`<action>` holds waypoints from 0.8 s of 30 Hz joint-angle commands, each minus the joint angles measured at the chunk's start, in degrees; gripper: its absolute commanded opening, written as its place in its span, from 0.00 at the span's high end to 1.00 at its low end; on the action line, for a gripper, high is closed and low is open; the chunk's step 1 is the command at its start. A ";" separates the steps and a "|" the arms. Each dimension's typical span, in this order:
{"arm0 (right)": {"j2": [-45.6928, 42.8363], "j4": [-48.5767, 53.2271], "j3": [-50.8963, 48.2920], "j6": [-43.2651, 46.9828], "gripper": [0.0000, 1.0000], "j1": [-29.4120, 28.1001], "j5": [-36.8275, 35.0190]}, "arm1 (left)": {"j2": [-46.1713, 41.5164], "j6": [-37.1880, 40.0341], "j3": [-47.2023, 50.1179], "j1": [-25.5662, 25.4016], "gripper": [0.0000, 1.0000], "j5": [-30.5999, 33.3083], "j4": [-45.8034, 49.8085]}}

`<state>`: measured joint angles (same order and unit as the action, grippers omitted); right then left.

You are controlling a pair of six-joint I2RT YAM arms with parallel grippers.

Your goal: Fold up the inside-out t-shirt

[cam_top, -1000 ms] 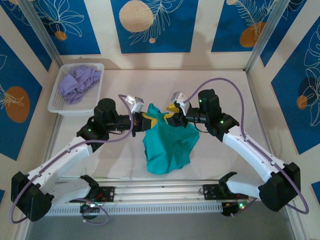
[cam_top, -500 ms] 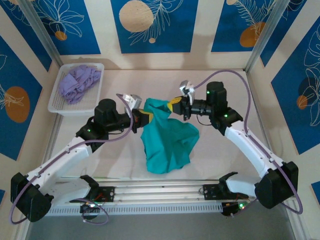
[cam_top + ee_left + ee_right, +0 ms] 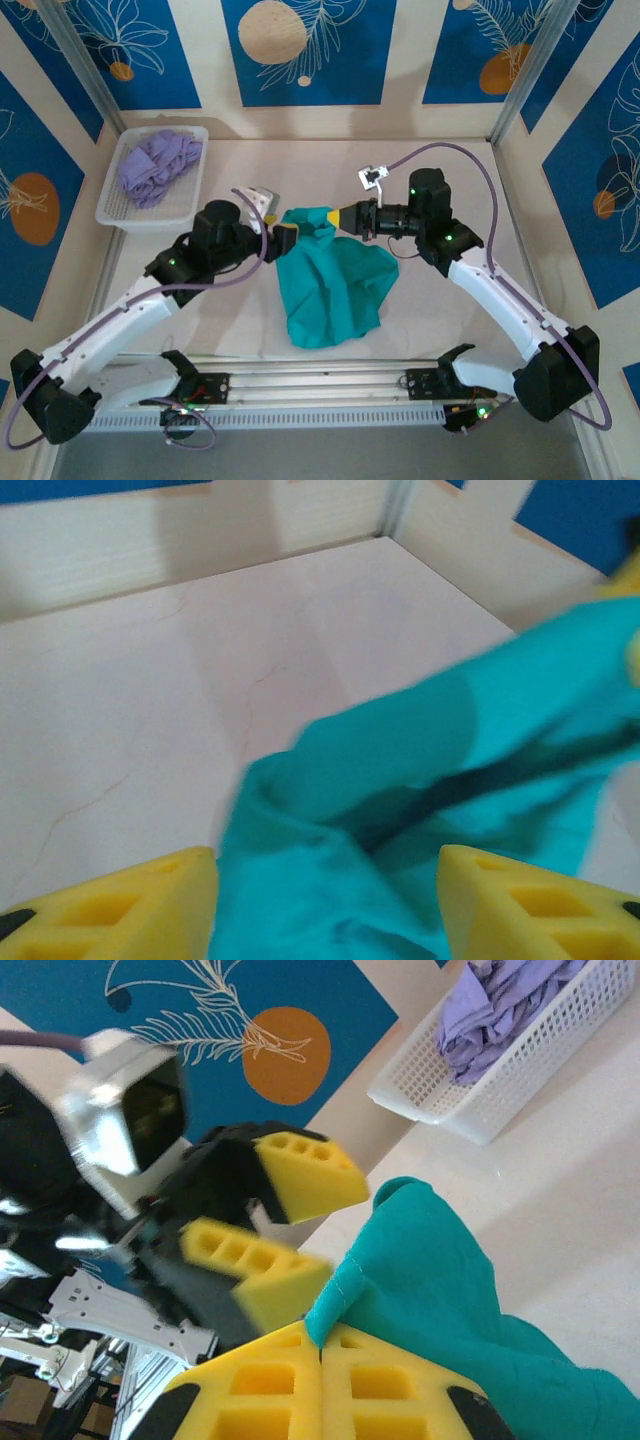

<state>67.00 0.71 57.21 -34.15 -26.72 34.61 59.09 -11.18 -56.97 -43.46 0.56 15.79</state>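
Top external view: a pale table (image 3: 450, 170) walled on three sides, with a white basket (image 3: 115, 212) in the far left corner holding a lavender garment (image 3: 155, 165) (not part of the job). Near the table's middle is the inside-out t-shirt (image 3: 335, 290) — teal and crumpled, most of it heaped on the surface, its far edge raised between the two arms. The left gripper (image 3: 283, 233) sits at the shirt's upper left with its yellow jaws parted; the left wrist view shows cloth lying loosely between them, not pinched. The right gripper (image 3: 335, 216), at the other end of that raised edge, has its jaws pressed together on a thin stitched hem (image 3: 345, 1280), plain in the right wrist view. Judging by the deep folds and sag, the cloth is light, limp and not fragile — it will likely drape and bunch rather than keep a shape, and a single layer could slip from foam pads. Hems, seams and corners look the surest places to take hold, gripped well apart so the fabric spreads flat.
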 commanded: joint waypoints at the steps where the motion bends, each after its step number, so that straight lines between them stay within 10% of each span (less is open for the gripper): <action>1: 0.41 2.44 1.39 -1.01 1.00 -0.66 -0.79 | 0.79 6.38 -3.27 -4.19 0.42 5.44 2.62; 15: -0.45 2.55 0.33 -1.00 1.00 -1.01 0.01 | 16.18 14.02 -12.23 -6.55 0.39 20.19 -0.02; 20: -0.97 6.30 0.54 -0.30 1.00 -1.74 -8.54 | 16.06 12.36 -12.38 -6.55 0.90 21.71 -1.76; 24: -2.92 11.80 1.41 4.87 1.00 -5.35 -25.43 | 12.24 7.05 -11.61 -4.55 1.00 2.35 1.22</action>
<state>66.46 7.42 57.21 -33.32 -29.98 21.87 74.91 -0.19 -67.29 -49.21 15.53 16.16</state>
